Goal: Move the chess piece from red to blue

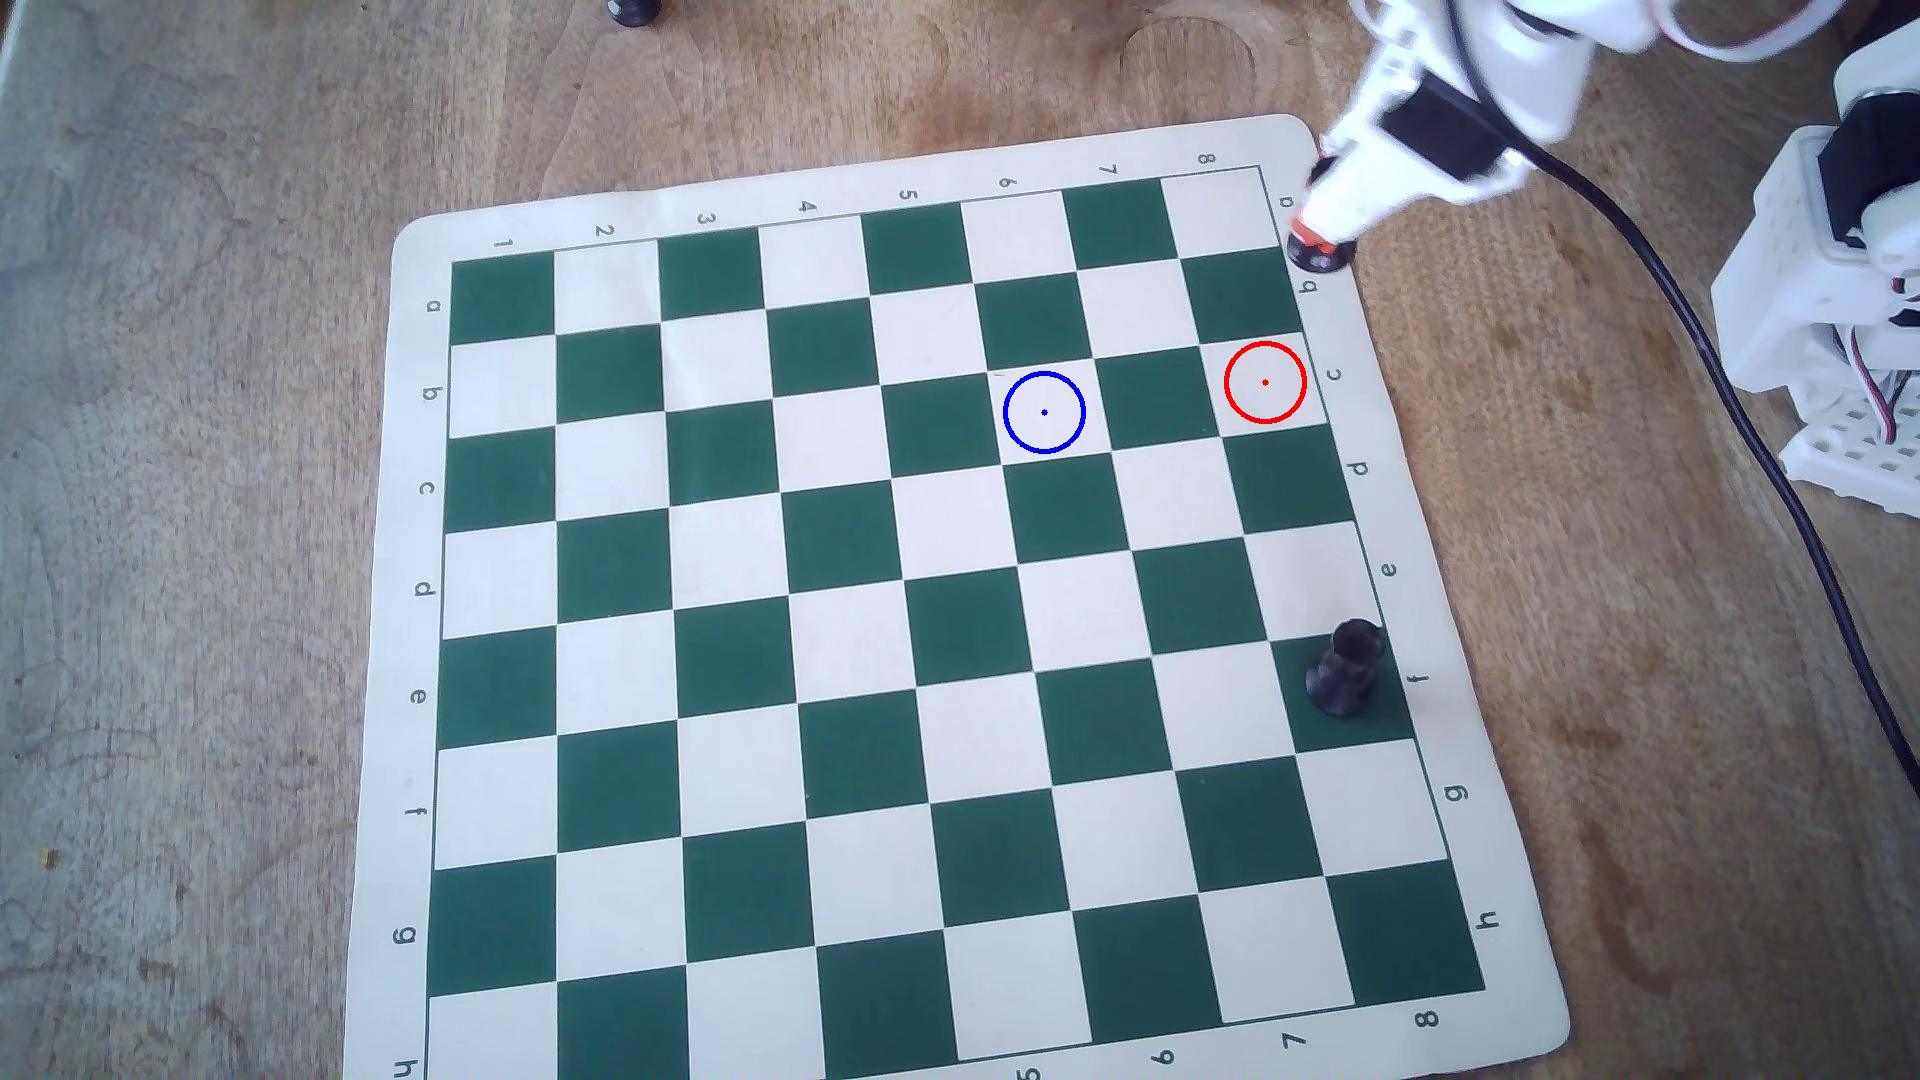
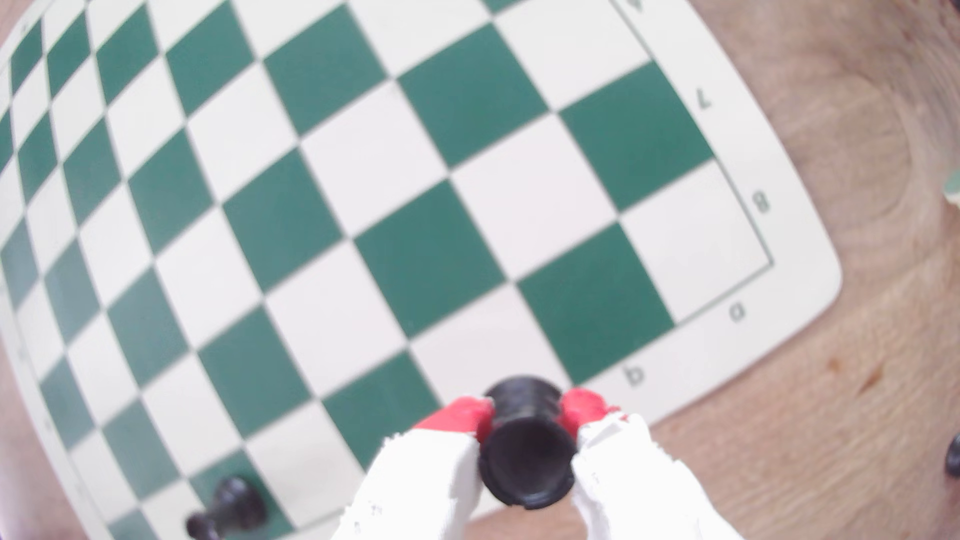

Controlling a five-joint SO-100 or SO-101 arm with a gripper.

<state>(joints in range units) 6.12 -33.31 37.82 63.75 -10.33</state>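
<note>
Overhead, largest first: the wooden worktop (image 1: pixel 208 519) carries a green-and-cream board (image 1: pixel 1496 966), which serves as landmark throughout. Over the board's far right corner, as that view shows it, the white arm (image 1: pixel 1455 114) reaches down to the cream margin near the letter b. The hand (image 2: pixel 527 413) is clamped on the piece (image 2: pixel 524 457): in the wrist view the two red fingertips (image 2: pixel 465 415) press against opposite sides of its narrow waist, cup-like top toward the camera. The piece thus sits at the board's edge, outside the playing squares; whether its base touches the margin or hangs just above cannot be told. The red circle (image 1: pixel 1264 382) lies on a cream square of the board's right-hand column, near the hand and vacant. The blue circle (image 1: pixel 1044 412) lies two squares further inward on the same row, also vacant. A second black piece (image 1: pixel 1345 670) stands on a green square lower in the right-hand column, well apart from both circles.

Judged from this, the step in hand is the carry to blue. Done well, it keeps the grip firm and the piece upright, travels high enough to clear the board, centres the base over the blue dot, then lowers before opening.

No containers are present; nothing holds anything.
</note>
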